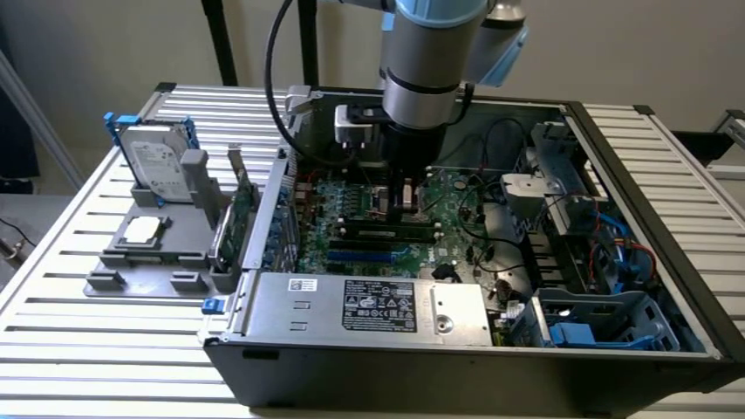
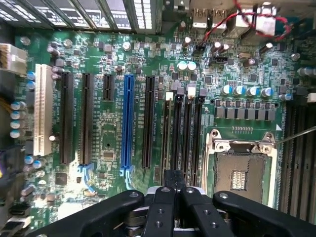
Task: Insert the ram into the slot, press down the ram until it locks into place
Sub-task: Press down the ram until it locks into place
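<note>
The ram (image 1: pixel 382 230), a dark green stick with black chips, stands on edge in a long black slot (image 1: pixel 349 237) on the motherboard inside the open computer case. My gripper (image 1: pixel 404 209) hangs straight down over it, right of the stick's middle in the exterior view. Its tips are at the ram's top edge. In the wrist view the black fingers (image 2: pixel 165 183) are closed together over the row of parallel black memory slots (image 2: pixel 187 133). The ram shows edge-on there as a dark strip (image 2: pixel 176 136). I cannot tell whether the fingers pinch the stick or rest on it.
A blue socket (image 1: pixel 363 256) lies just in front of the ram, and the silver processor socket (image 2: pixel 242 170) is beside the memory slots. The power supply (image 1: pixel 372 305) fills the case front and a drive cage (image 1: pixel 605 319) the front right. A grey holder with a hard drive (image 1: pixel 157 166) stands outside.
</note>
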`<state>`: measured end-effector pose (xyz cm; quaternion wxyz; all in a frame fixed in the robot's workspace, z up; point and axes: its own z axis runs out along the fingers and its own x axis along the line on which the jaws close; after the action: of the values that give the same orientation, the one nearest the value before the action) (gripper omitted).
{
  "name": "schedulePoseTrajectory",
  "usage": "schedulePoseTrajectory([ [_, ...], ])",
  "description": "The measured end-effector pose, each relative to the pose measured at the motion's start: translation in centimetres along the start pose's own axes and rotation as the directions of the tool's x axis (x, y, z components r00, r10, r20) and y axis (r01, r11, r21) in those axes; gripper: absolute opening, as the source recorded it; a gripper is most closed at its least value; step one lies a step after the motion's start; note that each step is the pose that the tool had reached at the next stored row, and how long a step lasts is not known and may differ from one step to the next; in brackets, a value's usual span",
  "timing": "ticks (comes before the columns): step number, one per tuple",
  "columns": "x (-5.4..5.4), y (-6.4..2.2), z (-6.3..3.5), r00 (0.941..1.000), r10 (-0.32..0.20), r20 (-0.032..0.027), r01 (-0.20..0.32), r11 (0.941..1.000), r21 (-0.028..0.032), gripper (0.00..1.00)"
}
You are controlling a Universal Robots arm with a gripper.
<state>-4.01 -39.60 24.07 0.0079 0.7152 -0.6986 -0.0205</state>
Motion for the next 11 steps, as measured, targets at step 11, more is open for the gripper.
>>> schedulePoseTrajectory([
  [11, 0.0, -0.9, -3.02, 1.0, 0.0, 0.0003, 0.0, 0.9999, -0.0146, 0.11],
])
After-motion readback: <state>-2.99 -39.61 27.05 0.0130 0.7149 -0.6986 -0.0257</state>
